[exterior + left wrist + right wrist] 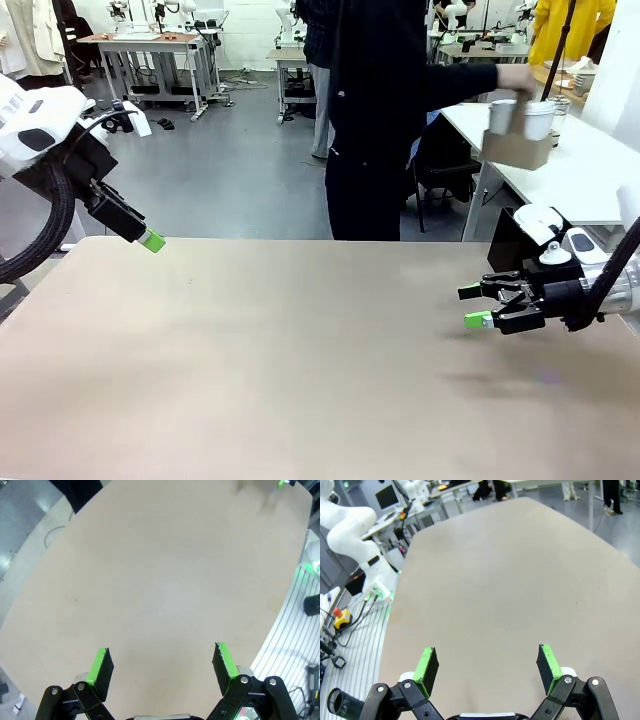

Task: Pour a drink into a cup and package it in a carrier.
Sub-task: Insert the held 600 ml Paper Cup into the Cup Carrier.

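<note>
The left gripper hangs over the left part of the beige table, its jaws spread wide with nothing between them; in its own wrist view the two green pads stand far apart above bare tabletop. The right gripper sits low over the table's right side, pointing toward the middle, jaws likewise wide apart and empty — its wrist view shows the pads splayed over plain beige surface.

The carrier is off the robot's table altogether. A person in dark clothes stands at the far edge and reaches with one hand toward the white side table behind and to the right, holding the brown cardboard carrier just above it. Two pale cups stand upright in the carrier — whether they hold any drink cannot be told from here, as their insides are hidden.

No brand, label or print can be read on the carrier, the cups or the grippers at this size.
</note>
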`<state>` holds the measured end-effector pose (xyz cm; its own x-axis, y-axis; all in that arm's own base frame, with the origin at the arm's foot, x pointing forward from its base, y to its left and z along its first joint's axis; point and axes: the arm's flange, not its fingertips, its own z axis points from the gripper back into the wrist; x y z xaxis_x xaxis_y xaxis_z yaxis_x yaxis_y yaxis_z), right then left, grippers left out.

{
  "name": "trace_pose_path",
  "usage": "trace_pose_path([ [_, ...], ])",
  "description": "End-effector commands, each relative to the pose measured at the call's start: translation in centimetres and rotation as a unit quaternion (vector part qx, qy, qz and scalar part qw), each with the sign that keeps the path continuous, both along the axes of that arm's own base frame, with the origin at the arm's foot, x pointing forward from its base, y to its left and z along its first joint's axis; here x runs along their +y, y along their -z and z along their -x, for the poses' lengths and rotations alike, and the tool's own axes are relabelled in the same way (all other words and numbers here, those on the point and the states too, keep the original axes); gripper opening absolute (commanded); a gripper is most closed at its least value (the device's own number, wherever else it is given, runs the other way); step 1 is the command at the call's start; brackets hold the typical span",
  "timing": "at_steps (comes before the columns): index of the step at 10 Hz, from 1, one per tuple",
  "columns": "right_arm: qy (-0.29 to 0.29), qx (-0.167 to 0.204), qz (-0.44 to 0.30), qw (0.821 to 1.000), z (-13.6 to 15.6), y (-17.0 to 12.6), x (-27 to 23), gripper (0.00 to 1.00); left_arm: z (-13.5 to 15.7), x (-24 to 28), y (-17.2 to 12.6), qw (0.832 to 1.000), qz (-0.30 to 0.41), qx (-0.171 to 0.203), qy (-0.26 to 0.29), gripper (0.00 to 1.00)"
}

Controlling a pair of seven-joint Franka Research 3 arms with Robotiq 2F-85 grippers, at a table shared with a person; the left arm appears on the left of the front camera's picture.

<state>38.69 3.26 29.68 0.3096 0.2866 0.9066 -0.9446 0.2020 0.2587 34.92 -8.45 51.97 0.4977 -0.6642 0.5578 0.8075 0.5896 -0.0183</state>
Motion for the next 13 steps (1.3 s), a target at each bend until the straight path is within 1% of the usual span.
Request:
trace_pose_path([
  [1, -0.002, -0.012, -0.006, 1.000, 0.03, 0.12, 0.02, 1.00, 0.01, 0.08, -0.02, 1.000, 0.000, -0.003, 0.003, 1.00],
  [13, -0.002, -0.012, -0.006, 1.000, 0.03, 0.12, 0.02, 1.00, 0.01, 0.08, -0.02, 1.000, 0.000, -0.003, 0.003, 1.00],
])
